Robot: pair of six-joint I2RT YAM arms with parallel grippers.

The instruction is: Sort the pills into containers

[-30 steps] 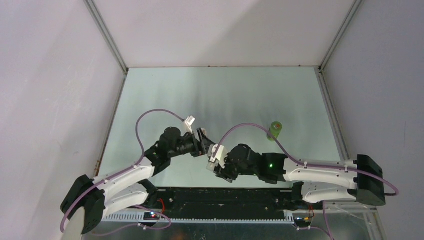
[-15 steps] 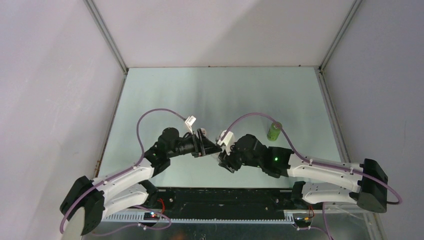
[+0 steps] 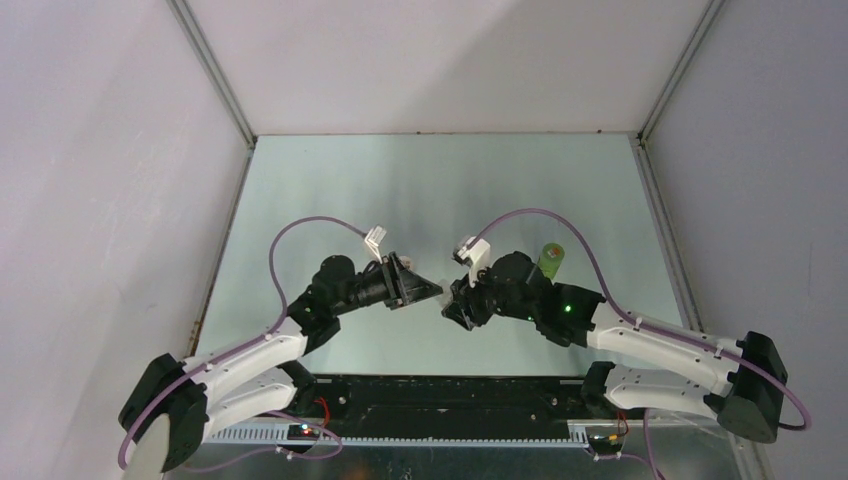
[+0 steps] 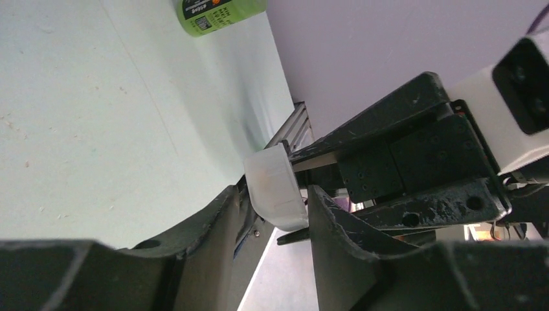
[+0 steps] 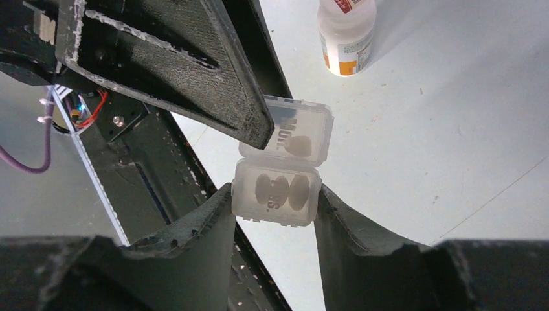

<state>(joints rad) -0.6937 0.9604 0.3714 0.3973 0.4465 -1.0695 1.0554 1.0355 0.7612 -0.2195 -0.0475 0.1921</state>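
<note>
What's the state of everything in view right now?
pill box, off the table, held between the two arms; can't tell if any lid is open
pills, inside the box, showing through its wall
right gripper, shut on the pill box
left gripper, fingers either side of the box's end; grip unclear
green bottle, appears upright on the table, untouched
white bottle, on the table, untouched, top out of frame

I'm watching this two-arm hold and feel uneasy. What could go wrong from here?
1. The right gripper pinches the pill box aloft while a finger of the left gripper meets its upper half; a push there might twist the box loose.
2. Dark ovals, perhaps pills, show inside; they may spill if it drops.
3. The green bottle sits close beside the right arm and might get knocked.
</note>
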